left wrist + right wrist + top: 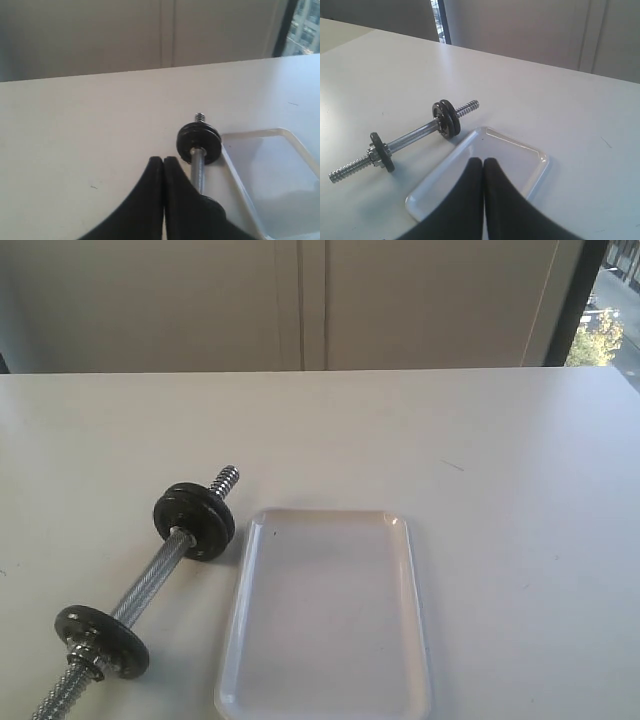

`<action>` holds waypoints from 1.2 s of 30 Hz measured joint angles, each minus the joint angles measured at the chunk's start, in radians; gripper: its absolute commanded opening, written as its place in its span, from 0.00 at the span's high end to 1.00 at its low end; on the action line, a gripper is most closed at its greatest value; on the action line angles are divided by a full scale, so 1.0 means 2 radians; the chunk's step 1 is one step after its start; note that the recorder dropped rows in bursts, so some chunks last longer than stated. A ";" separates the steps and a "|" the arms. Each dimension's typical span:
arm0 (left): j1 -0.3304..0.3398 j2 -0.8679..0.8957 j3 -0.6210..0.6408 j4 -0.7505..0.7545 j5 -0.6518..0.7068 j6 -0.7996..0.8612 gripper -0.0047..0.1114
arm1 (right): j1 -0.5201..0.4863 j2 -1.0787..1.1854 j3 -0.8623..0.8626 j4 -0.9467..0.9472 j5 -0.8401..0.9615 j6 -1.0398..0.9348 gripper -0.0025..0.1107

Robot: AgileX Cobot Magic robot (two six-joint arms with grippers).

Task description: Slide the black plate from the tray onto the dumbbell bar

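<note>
The chrome dumbbell bar [150, 575] lies on the table, left of the white tray [237, 610]. Two black discs [446, 120] sit side by side on the bar near its far threaded end. A single black disc [102, 640] sits by the silver nut [88, 660] at the near end. I cannot tell which disc is the black plate. No disc shows in the tray [520, 143]. My left gripper [163, 159] is nearly shut, above the table beside the bar [198, 172]. My right gripper [483, 160] is shut on nothing, above the tray. Neither gripper shows in the exterior view.
The white table [480, 460] runs back to a pale wall. A window strip [600, 320] stands at the far right. The tray's rim [234, 170] lies close to the far discs [199, 142].
</note>
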 measured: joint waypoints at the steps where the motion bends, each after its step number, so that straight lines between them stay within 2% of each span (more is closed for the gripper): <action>1: 0.026 -0.004 0.000 0.000 0.000 0.000 0.96 | 0.000 0.000 0.000 0.000 0.000 0.000 0.98; 3: 0.054 -0.005 0.000 0.000 0.000 0.000 0.96 | 0.000 -0.001 0.000 0.000 0.000 0.000 0.98; 5: 0.068 -0.005 0.000 0.000 0.000 0.000 0.96 | 0.000 -0.001 0.000 0.000 0.000 0.000 0.98; 11: 0.071 -0.005 0.008 0.000 -0.006 0.002 0.96 | 0.000 -0.001 0.000 0.000 0.000 0.000 0.98; 13: 0.071 -0.005 0.037 0.002 -0.051 0.022 0.96 | 0.000 -0.001 0.000 0.000 0.000 0.000 0.98; 16: 0.071 -0.005 0.120 0.002 -0.180 0.029 0.96 | 0.000 -0.001 0.000 0.000 0.000 0.000 0.98; 21: 0.071 -0.004 0.230 0.007 -0.264 0.033 0.96 | 0.000 -0.001 0.000 0.000 0.000 0.000 0.98; 30: 0.071 -0.005 0.354 0.012 -0.277 0.033 0.96 | 0.000 -0.001 0.000 0.000 0.000 0.000 0.98; 36: 0.071 -0.005 0.363 0.012 -0.291 0.033 0.96 | 0.000 -0.001 0.000 0.000 0.000 0.000 0.98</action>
